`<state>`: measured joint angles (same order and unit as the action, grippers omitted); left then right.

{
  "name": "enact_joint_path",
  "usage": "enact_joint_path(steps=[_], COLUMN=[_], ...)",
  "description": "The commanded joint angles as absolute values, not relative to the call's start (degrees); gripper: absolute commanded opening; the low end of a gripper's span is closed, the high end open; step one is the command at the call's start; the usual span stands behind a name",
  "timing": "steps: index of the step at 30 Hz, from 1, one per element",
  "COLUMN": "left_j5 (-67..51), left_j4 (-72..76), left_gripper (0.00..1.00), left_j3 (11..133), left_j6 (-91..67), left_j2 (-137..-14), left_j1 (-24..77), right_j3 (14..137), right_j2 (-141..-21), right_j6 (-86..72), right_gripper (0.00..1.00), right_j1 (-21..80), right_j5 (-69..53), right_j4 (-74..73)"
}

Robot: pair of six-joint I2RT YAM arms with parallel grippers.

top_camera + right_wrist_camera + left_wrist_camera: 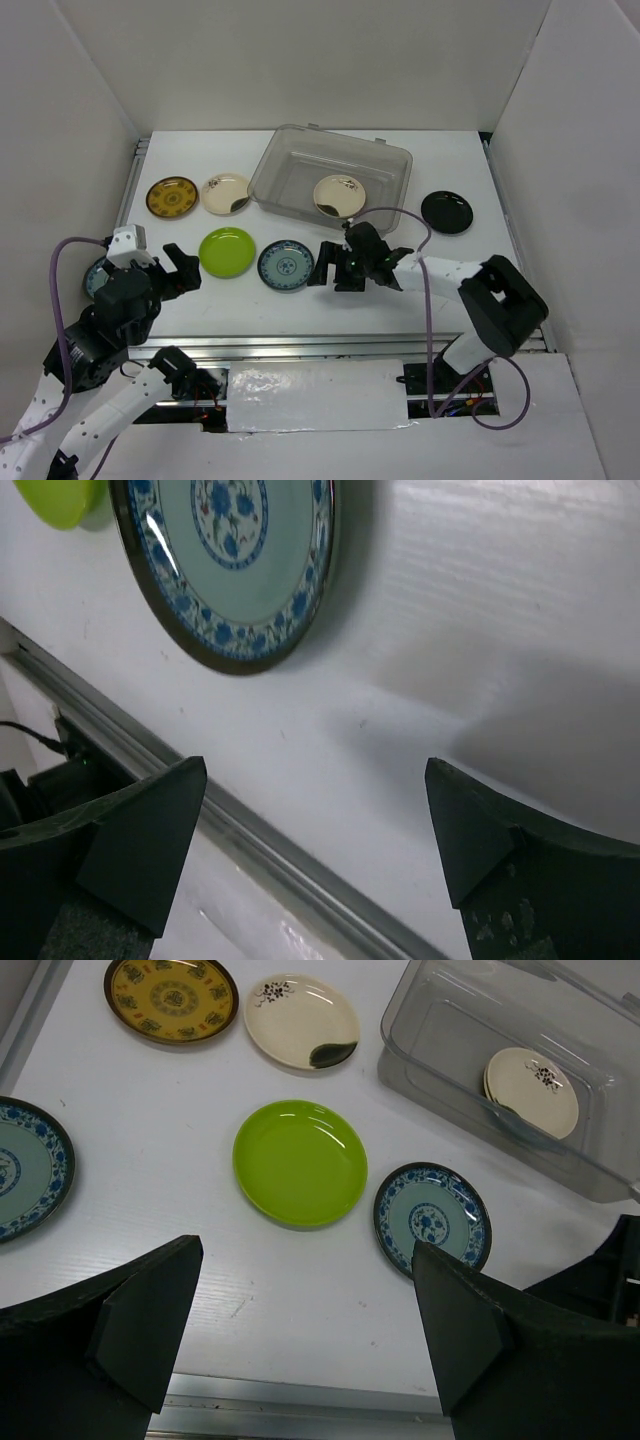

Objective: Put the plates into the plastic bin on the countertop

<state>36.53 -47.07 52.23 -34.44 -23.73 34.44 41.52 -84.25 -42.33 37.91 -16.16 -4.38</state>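
The white counter (250, 305) carried everything, with the clear bin (295, 170) at its far middle, set slightly askew. The left arm (125, 300) hung over the near left corner, and the right arm (445, 270) reached in just near of the bin. Both arms' jaws stood wide apart and held nothing. A stack of cream plates (337, 195) sat in the bin, so little of the job looked done. Out on the counter lay a black plate (446, 211) right of the bin, a green plate (227, 250), a blue plate (286, 265) just beside it, a mustard plate (172, 197), another cream plate (226, 194) and a second blue plate (25, 1170) at the left edge. The blue plate lay flat beside the right arm's jaws. They could probably skid off its thin rim and shove it into the green one, or a lifted plate could clip the bin's near wall.
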Motion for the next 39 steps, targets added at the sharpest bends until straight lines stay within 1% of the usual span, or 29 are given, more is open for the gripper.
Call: enact_joint_path(steps=[1,3,4,6,9,10,11,12,14,15,17,18,21,25,26,30,32,33,34,35,36,38,39], left_j5=[37.3,37.4,37.4,37.5,37.6,37.5,37.5,37.4,37.2,37.1,37.0,37.0,37.1,37.3,37.4,38.1,39.2,39.7,41.4,41.4,42.6,43.8,44.0], left_j4=[-44.9,-45.0,-45.0,-45.0,-45.0,-45.0,-44.9,-44.9,-44.8,-44.7,-44.7,-44.7,-44.7,-44.9,-45.0,-45.3,-45.9,-46.1,-47.4,-48.2,-48.9,-51.4,-52.2], left_gripper=[0.99,0.99,0.99,0.99,0.99,0.99,0.99,0.99,0.99,0.99,0.99,0.99,0.99,0.99,0.99,0.99,0.99,0.99,0.99,0.99,0.99,0.99,0.99], left_j3=[52.6,52.6,52.6,52.6,52.6,52.6,52.6,52.6,52.5,52.5,52.5,52.5,52.5,52.5,52.5,52.6,52.8,53.0,53.4,53.9,54.3,55.9,57.1], left_j6=[-33.6,-33.8,-33.8,-34.0,-34.0,-33.8,-33.8,-33.8,-33.6,-33.5,-33.5,-33.5,-33.7,-33.7,-33.7,-34.4,-35.2,-35.6,-36.9,-37.6,-38.1,-39.8,-40.3], left_j2=[-24.2,-23.9,-23.8,-23.6,-23.2,-23.3,-23.4,-23.3,-23.3,-23.3,-23.1,-23.1,-22.8,-23.1,-23.2,-23.6,-24.4,-24.9,-26.4,-27.3,-28.6,-32.3,-33.5], left_j1=[34.6,34.6,34.6,34.6,34.6,34.6,34.6,34.5,34.6,34.6,34.6,34.6,34.6,34.6,34.6,34.6,34.6,34.6,34.6,34.6,34.6,34.6,34.6], right_j3=[43.5,45.6,46.7,51.0,54.2,54.6,55.4,55.5,55.7,55.6,54.9,54.6,52.7,48.5,48.1,48.7,51.1,54.5,56.6,58.8,64.5,71.9,80.2], right_j2=[-89.3,-94.6,-96.5,-101.6,-106.9,-107.7,-108.3,-109.0,-108.7,-108.6,-107.5,-107.1,-102.7,-93.3,-88.6,-77.4,-74.3,-74.2,-75.4,-76.9,-78.6,-86.9,-90.0], right_j6=[-47.4,-49.5,-50.4,-53.0,-56.4,-57.0,-57.7,-58.2,-59.1,-59.5,-59.7,-59.7,-59.8,-61.0,-61.1,-57.9,-55.6,-52.9,-51.3,-49.8,-46.6,-43.2,-40.4], right_gripper=[0.98,0.96,0.92,0.88,0.76,0.65,0.60,0.39,0.18,0.05,0.03,0.00,0.00,0.00,0.00,0.00,0.00,0.00,0.00,0.00,0.00,0.00,0.00], right_j1=[39.3,39.2,39.3,39.8,39.8,39.9,40.1,40.4,40.8,41.2,41.3,41.5,43.3,47.4,47.7,46.9,42.4,40.1,34.7,31.8,29.1,22.4,20.8], right_j5=[-13.5,-12.4,-11.3,-8.7,-8.8,-8.2,-8.1,-7.8,-5.7,-5.0,-4.9,-4.9,-3.7,-0.6,1.2,3.5,3.0,2.1,1.1,0.3,-2.3,-4.8,-6.1], right_j4=[10.1,10.3,9.4,5.8,5.2,5.0,5.1,4.4,3.3,2.7,2.8,2.7,1.9,0.4,-1.6,-6.8,-10.3,-11.7,-13.6,-14.5,-16.1,-21.6,-23.9])
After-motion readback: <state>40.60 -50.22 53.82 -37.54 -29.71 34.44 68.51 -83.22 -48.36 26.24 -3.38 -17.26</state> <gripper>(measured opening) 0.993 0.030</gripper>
